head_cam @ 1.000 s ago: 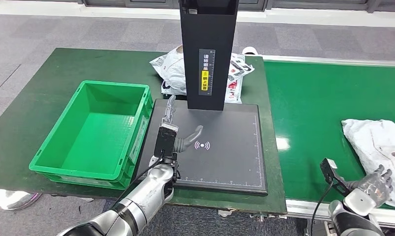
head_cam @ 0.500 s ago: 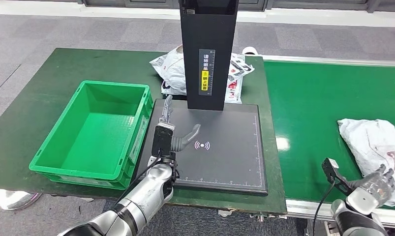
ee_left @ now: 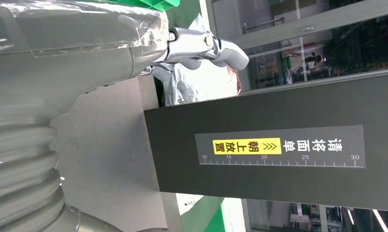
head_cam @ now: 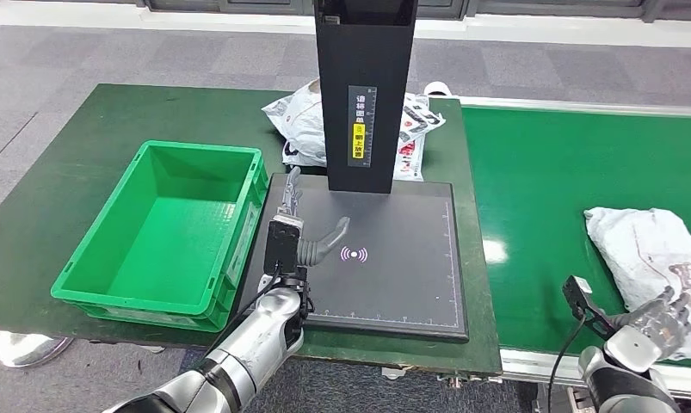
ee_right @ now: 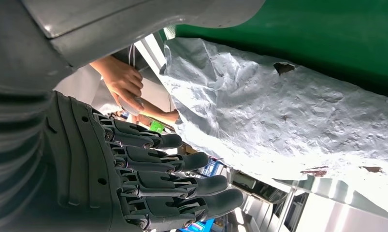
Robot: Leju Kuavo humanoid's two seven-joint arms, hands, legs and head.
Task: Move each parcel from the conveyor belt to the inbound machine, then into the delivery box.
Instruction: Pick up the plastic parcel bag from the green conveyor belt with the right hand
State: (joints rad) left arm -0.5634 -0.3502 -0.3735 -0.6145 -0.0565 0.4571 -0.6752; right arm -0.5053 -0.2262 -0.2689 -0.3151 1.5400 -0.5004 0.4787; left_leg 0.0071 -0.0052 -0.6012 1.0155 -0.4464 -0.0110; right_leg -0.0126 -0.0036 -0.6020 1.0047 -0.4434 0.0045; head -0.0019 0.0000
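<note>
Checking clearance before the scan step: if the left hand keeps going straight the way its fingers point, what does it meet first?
Probably the white parcel showing left of the scanner's black column; the left hand points toward it across the bare scan plate, though depth is uncertain.

The black column (head_cam: 365, 90) hides the rear parcels' (head_cam: 300, 120) middle.

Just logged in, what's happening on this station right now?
The right hand is open at the near edge of the grey parcel on the conveyor, not yet gripping it. The left hand hovers open over the scanner pad, which has no parcel on it. The green box is empty. More parcels lie behind the scanner's black column.
</note>
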